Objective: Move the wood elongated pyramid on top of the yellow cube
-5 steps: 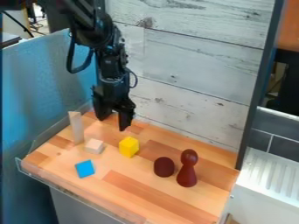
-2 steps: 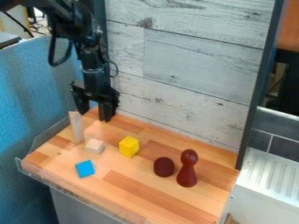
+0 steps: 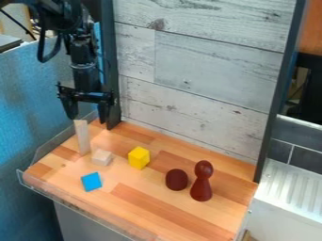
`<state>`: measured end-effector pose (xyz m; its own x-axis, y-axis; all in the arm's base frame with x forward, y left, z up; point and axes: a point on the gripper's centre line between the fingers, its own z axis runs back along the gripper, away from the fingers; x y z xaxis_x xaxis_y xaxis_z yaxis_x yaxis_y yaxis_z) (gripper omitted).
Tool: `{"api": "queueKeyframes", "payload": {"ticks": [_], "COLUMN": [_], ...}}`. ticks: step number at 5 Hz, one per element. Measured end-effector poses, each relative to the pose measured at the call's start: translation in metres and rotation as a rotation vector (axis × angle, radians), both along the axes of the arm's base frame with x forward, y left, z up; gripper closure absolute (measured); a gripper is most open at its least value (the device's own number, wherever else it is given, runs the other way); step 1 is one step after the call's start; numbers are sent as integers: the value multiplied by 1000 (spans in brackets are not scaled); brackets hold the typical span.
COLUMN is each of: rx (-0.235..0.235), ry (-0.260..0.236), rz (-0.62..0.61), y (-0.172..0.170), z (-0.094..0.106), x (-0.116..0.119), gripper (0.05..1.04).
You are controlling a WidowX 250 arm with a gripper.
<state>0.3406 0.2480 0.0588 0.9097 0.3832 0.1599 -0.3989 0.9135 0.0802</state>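
Note:
My gripper [image 3: 87, 116] hangs open over the back left of the wooden surface, its two fingers spread wide with nothing held. The wood elongated pyramid [image 3: 82, 137] stands upright near the left edge, just below and slightly left of the gap between the fingers. To its right, nearer the middle, sits the yellow cube [image 3: 139, 158] with nothing on top of it.
A pale wooden block [image 3: 102, 157] lies between the pyramid and the yellow cube. In front is a blue block [image 3: 91, 181]. A dark red rounded piece [image 3: 177, 180] and a dark red pawn shape [image 3: 202, 181] stand at the right. A whitewashed plank wall [image 3: 201, 70] rises behind.
My gripper has moved left, from behind the yellow cube to above the pyramid's area, and its fingers have spread wider. The objects have stayed where they were.

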Motion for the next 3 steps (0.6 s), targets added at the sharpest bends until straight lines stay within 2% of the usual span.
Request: {"api": "queueKeyframes", "payload": {"ticks": [1, 2, 3], "rx": [27, 58, 54], "ry": [-5, 6, 16], "rz": [31, 65, 92], "y": [7, 18, 23], "z": [4, -9, -18], "x": [0, 4, 9], "gripper": [83, 83, 83]}}
